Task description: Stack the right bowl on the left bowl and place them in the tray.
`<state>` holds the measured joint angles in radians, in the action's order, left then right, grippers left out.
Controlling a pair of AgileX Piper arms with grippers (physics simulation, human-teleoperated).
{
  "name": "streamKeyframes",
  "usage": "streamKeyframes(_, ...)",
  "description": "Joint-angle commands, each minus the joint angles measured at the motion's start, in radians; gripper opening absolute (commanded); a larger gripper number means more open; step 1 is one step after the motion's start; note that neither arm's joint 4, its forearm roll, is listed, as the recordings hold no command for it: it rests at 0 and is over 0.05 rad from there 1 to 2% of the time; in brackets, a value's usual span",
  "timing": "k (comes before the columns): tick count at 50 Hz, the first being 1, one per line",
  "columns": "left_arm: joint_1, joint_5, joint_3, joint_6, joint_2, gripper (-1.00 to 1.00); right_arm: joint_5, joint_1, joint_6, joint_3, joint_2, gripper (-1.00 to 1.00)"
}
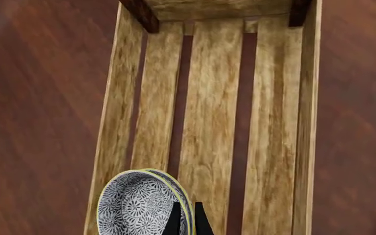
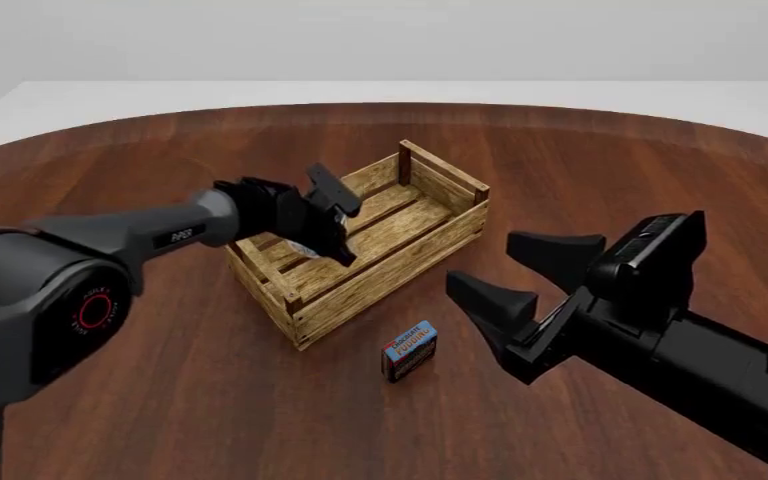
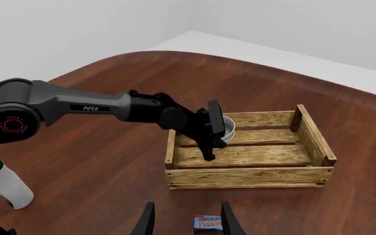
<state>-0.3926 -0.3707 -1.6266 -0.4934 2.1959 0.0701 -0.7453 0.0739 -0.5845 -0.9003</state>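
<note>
1. At the left of the front view, the left arm reaches toward centre frame, and its left gripper (image 2: 328, 222) hangs over the near-left part of the tray (image 2: 381, 283). It is clenched on the rim of the bowls: the left wrist view shows its dark fingertips (image 1: 203, 223) pinching the edge of the left bowl (image 1: 137, 208), with a second rim line suggesting the right bowl (image 1: 170, 180) nested in it.
2. In the centre, the tray's long axis runs from lower left to upper right of the front view. The bowls are held tilted above its slatted floor, inside the wall line, apparently not yet touching. My judgement: the coming move is straight down, then letting go.
3. At the right, the right gripper (image 2: 518, 268) is released, holds nothing, and stands well apart from the tray over the counter (image 2: 157, 400); the left arm is clearly nearer.
</note>
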Motion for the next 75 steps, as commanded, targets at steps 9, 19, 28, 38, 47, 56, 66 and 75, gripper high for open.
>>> streamKeyframes(9,0.04,0.046,0.008,-0.029,0.136,-1.0,0.01,-0.007,0.003,-0.001,-0.024,1.0)
streamKeyframes(19,0.036,0.058,0.012,-0.037,0.159,-1.0,0.01,-0.006,0.003,0.001,-0.025,1.0)
streamKeyframes(28,0.037,0.064,0.014,-0.043,0.174,-1.0,0.002,-0.007,0.002,-0.003,-0.022,1.0)
streamKeyframes(38,0.039,0.079,0.042,-0.055,0.159,1.0,0.012,-0.01,0.003,0.002,-0.035,1.0)
streamKeyframes(47,0.037,0.093,0.073,-0.066,0.136,1.0,0.015,-0.012,0.003,0.003,-0.042,1.0)
streamKeyframes(56,0.031,0.108,0.109,-0.066,0.1,1.0,0.008,-0.014,0.002,-0.003,-0.046,1.0)
streamKeyframes(66,0.023,0.126,0.156,-0.07,0.055,1.0,0.004,-0.016,0.001,-0.001,-0.042,1.0)
streamKeyframes(75,0.024,0.132,0.179,-0.075,0.016,1.0,0.001,-0.017,-0.002,0.003,-0.03,1.0)
